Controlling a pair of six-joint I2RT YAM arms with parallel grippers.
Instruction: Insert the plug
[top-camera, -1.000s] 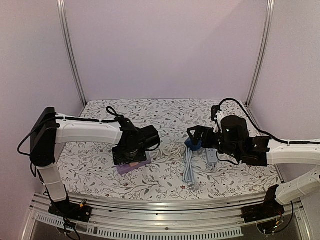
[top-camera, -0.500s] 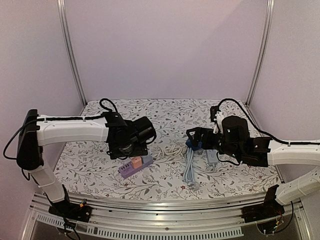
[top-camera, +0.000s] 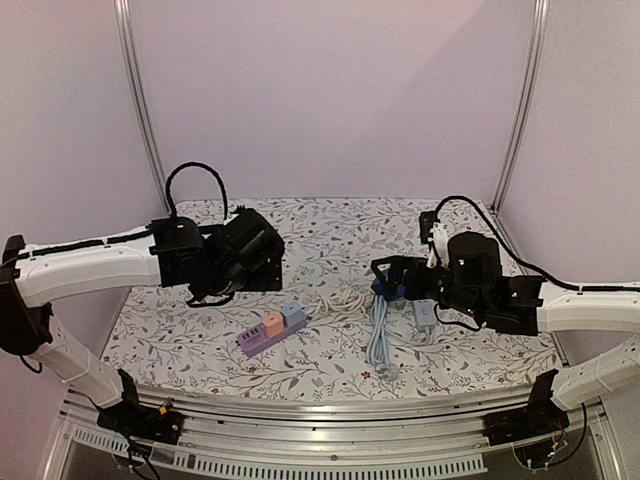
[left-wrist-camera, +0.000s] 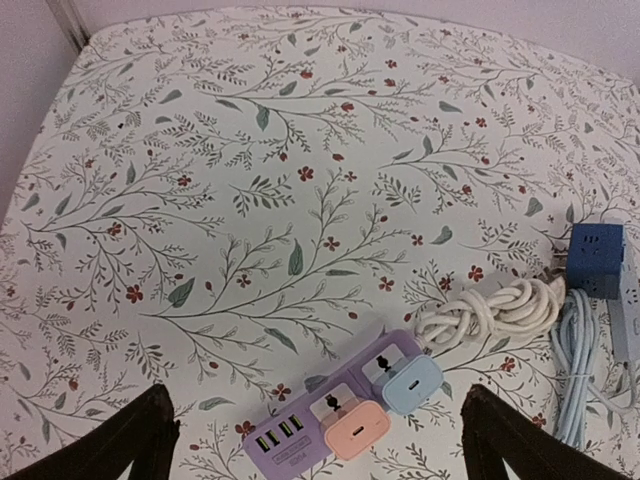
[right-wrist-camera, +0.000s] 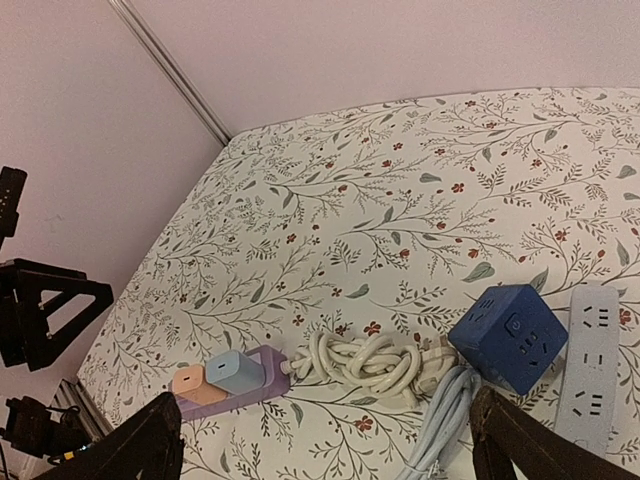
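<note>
Left pincer: The left gripper (top-camera: 260, 256) hung in the air over the left side of the table. Its two dark fingers (left-wrist-camera: 125, 445) were spread far apart, and nothing was between them.
Right pincer: The right gripper (top-camera: 385, 276) hung in the air over the right side of the table. Its fingers (right-wrist-camera: 130, 450) were spread wide too, and it held nothing.
Plugs: An orange plug (left-wrist-camera: 352, 425) and a light blue plug (left-wrist-camera: 410, 385) sat side by side, both pushed into the purple power strip (left-wrist-camera: 283, 445).
Strip: It lay flat on the flowery cloth (left-wrist-camera: 250, 150), near the front edge and between the two arms. No finger touched it.
White cord (left-wrist-camera: 490, 312): It was tied in a bundle just beside the strip's end with the blue plug.
Blue cube (right-wrist-camera: 505, 340): It sat at the other end of the cord bundle.
White strip (right-wrist-camera: 590, 365): It lay just beside the cube.
Pale blue cable (top-camera: 377, 340): It ran from under the cube toward the front edge.
</note>
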